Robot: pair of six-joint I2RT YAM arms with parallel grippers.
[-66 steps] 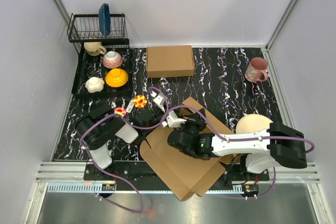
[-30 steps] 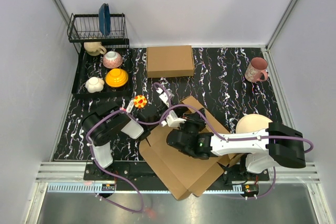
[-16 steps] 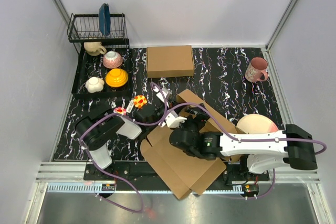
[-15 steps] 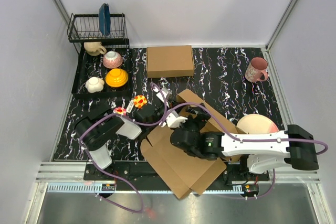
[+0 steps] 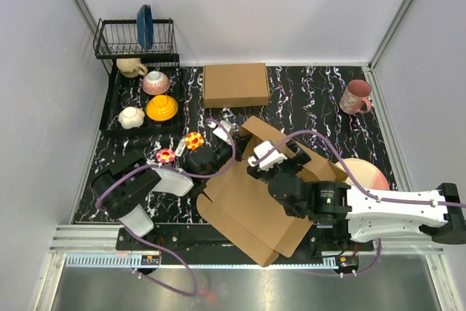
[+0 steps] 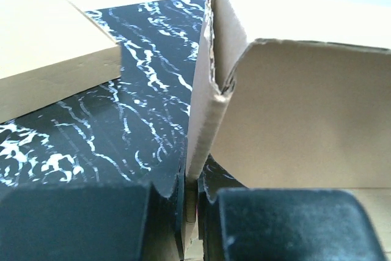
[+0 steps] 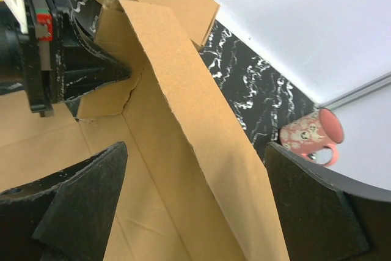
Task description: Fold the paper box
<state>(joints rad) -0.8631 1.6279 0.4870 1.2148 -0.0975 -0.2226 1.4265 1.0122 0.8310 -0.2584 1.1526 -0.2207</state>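
The paper box is a brown cardboard sheet lying half-formed near the table's front edge, with its far side wall raised. My left gripper is shut on the edge of a flap at the box's far left corner. In the left wrist view that flap stands upright between the fingers. My right gripper is open wide over the box's inside. The raised wall runs between its fingers without touching them. From above, the right gripper hangs over the box's far side.
A neatly formed cardboard box lies at the back centre. A pink mug stands back right, and a plate lies right of the sheet. A dish rack and a tray of bowls are back left. Two small flower toys lie beside the left arm.
My right gripper has opened wide and risen. The far wall now stands higher. The left gripper has closed on the flap.
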